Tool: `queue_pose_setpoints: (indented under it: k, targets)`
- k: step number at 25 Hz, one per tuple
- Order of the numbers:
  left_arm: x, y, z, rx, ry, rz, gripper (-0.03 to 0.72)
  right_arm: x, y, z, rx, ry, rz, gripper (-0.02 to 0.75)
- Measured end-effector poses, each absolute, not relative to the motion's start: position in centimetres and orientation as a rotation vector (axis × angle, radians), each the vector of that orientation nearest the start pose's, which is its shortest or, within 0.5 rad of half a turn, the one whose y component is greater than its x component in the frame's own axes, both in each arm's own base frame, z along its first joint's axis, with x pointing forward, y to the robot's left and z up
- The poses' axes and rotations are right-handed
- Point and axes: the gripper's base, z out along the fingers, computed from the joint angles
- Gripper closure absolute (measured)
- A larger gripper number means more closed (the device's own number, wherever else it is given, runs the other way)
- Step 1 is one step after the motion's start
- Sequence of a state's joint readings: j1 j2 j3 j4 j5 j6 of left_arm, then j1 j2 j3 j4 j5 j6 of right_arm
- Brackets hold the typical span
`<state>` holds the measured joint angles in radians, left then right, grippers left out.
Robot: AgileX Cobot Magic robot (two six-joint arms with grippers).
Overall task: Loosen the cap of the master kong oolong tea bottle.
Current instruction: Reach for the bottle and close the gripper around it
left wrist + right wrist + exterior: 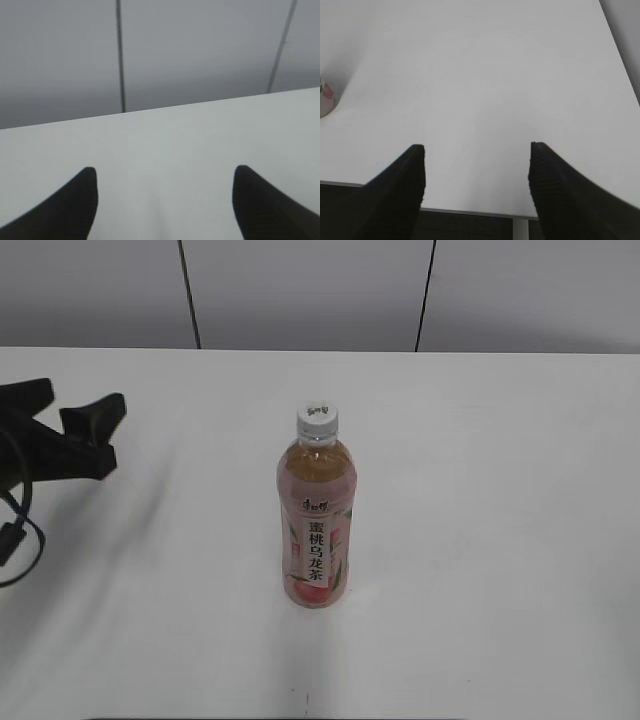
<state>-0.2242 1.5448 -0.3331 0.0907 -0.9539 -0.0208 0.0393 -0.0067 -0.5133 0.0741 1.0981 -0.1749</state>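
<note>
Jaws on your left gripper (165, 200) stand wide apart with nothing between them, over bare white desk (200, 145); the exterior view shows this gripper (95, 435) at the desk's left edge, well apart from the bottle. Your right gripper (477, 185) likewise has its jaws spread and empty, above the near desk edge. The master kong oolong tea bottle (316, 520) stands upright near the desk's middle, untouched, with the white cap (317, 420) seated on its neck. Only the bottle's base (326, 97) shows at the right wrist view's left margin.
</note>
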Motion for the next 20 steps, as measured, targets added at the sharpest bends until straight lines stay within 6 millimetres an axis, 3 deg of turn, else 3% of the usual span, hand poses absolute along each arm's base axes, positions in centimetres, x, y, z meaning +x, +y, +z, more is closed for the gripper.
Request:
queue_pose_setpoints:
  k: [6,10,15,20]
  targets:
    - [23.8,-8.4,14.8,0.452,1.748,-0.426,0.177,-0.9,0.6,27.8,-0.226,2.047,0.005,0.246]
    - [23.2,-9.5,14.3,0.569,1.691,-0.543,0.170,-0.9,0.6,27.8,-0.226,2.047,0.005,0.246]
    - [22.5,-10.4,13.6,0.688,1.666,-0.630,0.074,-0.9,0.6,27.8,-0.226,2.047,0.005,0.246]
    - [21.7,-11.0,13.2,0.797,1.660,-0.717,0.057,-0.9,0.6,27.8,-0.226,2.047,0.005,0.246]
